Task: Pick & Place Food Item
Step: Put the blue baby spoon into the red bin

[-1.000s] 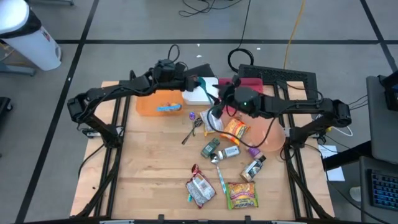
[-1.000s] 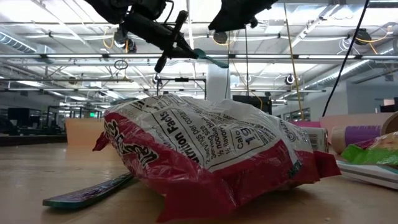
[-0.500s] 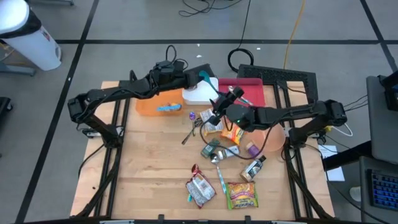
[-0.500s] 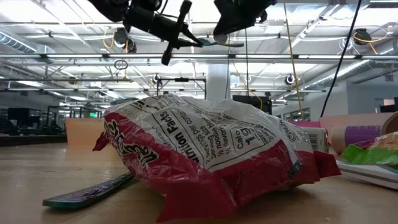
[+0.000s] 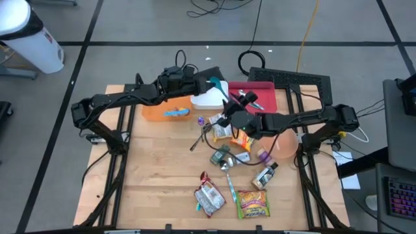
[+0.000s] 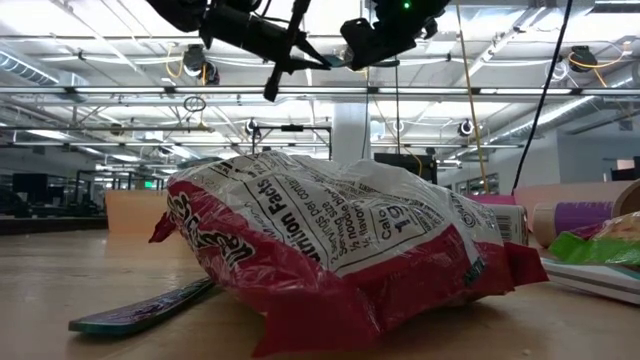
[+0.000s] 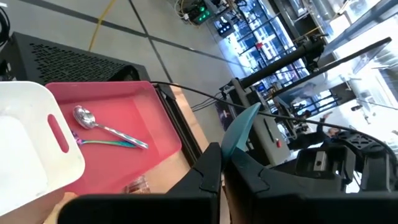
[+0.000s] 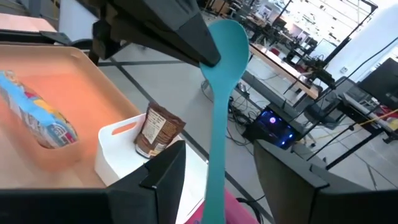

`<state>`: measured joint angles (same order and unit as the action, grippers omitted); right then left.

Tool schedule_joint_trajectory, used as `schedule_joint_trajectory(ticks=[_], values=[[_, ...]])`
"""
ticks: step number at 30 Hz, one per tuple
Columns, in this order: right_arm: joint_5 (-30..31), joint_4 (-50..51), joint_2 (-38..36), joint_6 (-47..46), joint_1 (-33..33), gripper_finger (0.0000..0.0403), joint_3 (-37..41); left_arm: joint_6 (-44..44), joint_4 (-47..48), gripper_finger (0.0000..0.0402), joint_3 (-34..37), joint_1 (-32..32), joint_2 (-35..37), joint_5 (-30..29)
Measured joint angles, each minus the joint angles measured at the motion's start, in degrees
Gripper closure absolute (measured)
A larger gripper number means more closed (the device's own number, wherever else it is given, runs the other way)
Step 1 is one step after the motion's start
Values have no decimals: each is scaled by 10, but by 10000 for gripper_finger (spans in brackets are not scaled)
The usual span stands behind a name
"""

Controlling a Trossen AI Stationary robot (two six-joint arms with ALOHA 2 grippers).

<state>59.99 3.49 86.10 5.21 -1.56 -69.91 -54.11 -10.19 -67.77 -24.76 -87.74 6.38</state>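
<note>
A teal plastic spoon (image 8: 214,112) hangs high above the table's far middle. My left gripper (image 7: 229,163) is shut on it. In the high view it shows as a teal tip (image 5: 214,81) beyond my left gripper (image 5: 198,84). My right gripper (image 8: 217,186) is open. Its two fingers stand on either side of the spoon's handle with a gap on each side. Food packets lie on the table: a red-and-white bag (image 6: 340,250), a green-yellow bag (image 5: 252,203) and an orange bag (image 5: 244,136). My left gripper pinches the teal spoon between its two fingers (image 8: 186,43) by the edge of the bowl. The bowl (image 7: 241,124) sticks out past the fingertips. The handle runs free toward my right gripper. The spoon is lifted clear of the table.
An orange bin (image 5: 166,107) holding a blue-printed packet stands far left of centre. Beside it is a white bin (image 5: 209,97) with a brown packet (image 8: 158,130). A red tray (image 7: 124,106) holds a metal spoon (image 7: 102,127). Utensils and small packets are scattered mid-table beside an orange plate (image 5: 286,144).
My right gripper has sunk, its wrist turning, until its open fingers flank the spoon's handle. My left gripper has shifted a little toward the right edge, and the spoon has turned from slanting down to about level.
</note>
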Motion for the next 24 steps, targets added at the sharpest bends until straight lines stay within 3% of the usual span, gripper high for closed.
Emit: schedule_joint_trajectory(ticks=[4, 19, 24], values=[[-1, 0, 0, 0, 0, 242, 0, 0, -6, 396, 0, 4, 0, -3], [3, -1, -1, -3, 1, 385, 0, -3, -16, 396, 0, 11, 0, -5], [2, 0, -1, -3, 1, 384, 0, -2, -16, 384, 0, 11, 0, -4]])
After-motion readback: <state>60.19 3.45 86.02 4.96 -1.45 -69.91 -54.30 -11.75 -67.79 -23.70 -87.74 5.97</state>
